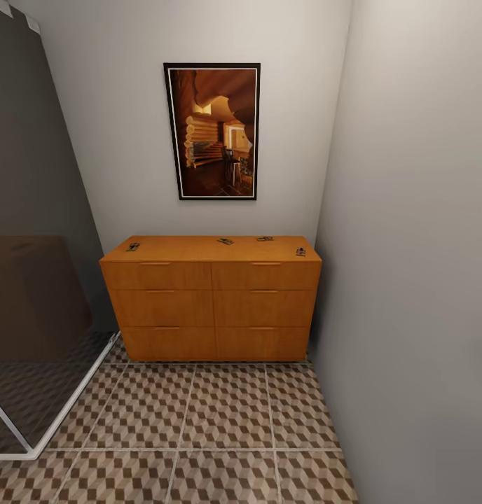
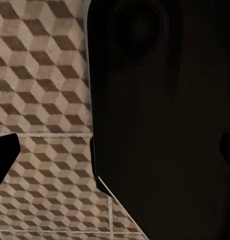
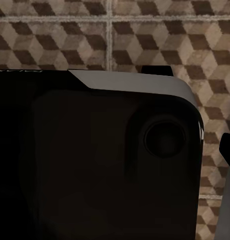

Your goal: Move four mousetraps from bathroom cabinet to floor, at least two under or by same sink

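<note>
Orange-wood cabinet (image 1: pixel 210 308) carries four mousetraps (image 1: pixel 225 241) (no legible writing).

No readable text, labels or numbers anywhere in view

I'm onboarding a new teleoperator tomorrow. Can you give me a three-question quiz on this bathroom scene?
1. True or false: all four mousetraps lie on top of the cabinet.
2. Which mousetrap lies nearest the right wall: A) the one at the cabinet's left end, B) the one just left of middle, C) the one at the right end?
3. Fill in: the picture hangs on the wall ___ the cabinet.

Key: 1 true, counting also the one right of middle; 2 C; 3 above.
</note>
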Motion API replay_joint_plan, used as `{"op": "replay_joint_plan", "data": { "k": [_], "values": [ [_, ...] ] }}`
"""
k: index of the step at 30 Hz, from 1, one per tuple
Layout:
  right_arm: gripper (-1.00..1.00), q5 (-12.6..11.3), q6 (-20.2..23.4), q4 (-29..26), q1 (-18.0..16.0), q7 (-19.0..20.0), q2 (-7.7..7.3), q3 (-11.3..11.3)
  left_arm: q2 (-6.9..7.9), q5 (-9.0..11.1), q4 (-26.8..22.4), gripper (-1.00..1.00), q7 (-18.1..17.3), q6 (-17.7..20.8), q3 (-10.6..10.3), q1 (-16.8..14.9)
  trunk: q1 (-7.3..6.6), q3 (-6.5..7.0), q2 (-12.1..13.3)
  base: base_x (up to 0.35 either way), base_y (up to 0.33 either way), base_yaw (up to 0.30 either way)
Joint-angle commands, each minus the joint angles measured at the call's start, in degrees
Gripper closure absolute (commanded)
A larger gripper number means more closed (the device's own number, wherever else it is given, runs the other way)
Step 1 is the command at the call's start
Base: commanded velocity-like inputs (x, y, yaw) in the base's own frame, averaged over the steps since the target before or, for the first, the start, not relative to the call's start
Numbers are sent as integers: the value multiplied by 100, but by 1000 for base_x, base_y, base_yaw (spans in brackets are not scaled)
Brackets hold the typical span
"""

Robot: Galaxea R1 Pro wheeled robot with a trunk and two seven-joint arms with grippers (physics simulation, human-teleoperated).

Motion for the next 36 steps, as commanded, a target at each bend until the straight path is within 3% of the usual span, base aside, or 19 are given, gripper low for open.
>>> {"op": "replay_joint_plan", "data": {
  "k": [1, 36],
  "values": [
    [-100, 1, -19, 5, -3, -3, 1, 2, -9, -2, -7, -100, 1, -2, -7, 1, 0, -5, -3, 50, 0, 0],
    [-100, -1, -19, 5, -3, -3, 1, 3, -26, -10, -76, -100, -7, -6, 17, 1, 0, -5, -3, 272, 0, 0]
  ]
}}
